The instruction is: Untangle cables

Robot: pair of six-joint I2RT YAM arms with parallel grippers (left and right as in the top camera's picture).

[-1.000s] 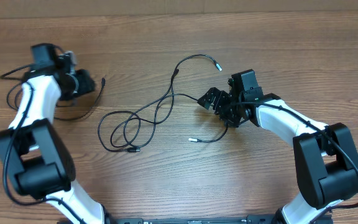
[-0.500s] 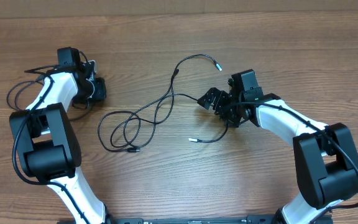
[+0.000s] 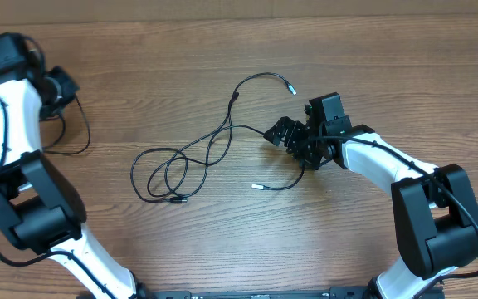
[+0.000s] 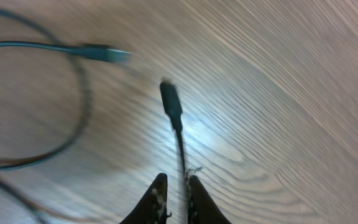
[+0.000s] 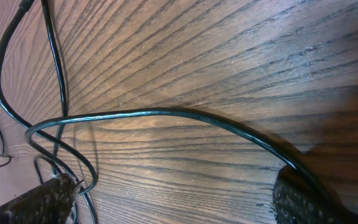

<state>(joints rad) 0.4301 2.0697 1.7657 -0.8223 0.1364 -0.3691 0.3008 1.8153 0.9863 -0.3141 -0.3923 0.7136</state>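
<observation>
- The left jaws are being kept narrow, pinched on a thin black cable (image 4: pixel 180 146) that is being passed up between the two fingertips (image 4: pixel 157 200).
- Just ahead of these jaws, the cable's dark plug (image 4: pixel 171 106) is being shown over the tabletop (image 4: pixel 278 93). Through the blur it cannot be told whether the plug is touching the wood.
- Further ahead and to the left of the jaws, a second cord (image 4: pixel 73 48) with its own plug end is being seen, blurred and curving away.
- From overhead, slack of the thin black cable is being trailed in a loop on the near side of the left jaws, well apart from everything else.
- The right jaws are being held wide, and one strand (image 5: pixel 166 113) is being arched across the gap between the fingers (image 5: pixel 42 199), ungripped.
- Out in front of the right jaws, the loose cables (image 3: pixel 181 162) are being left spread in overlapping loops, with silvery tips (image 3: pixel 256 188) lying at the ends.
</observation>
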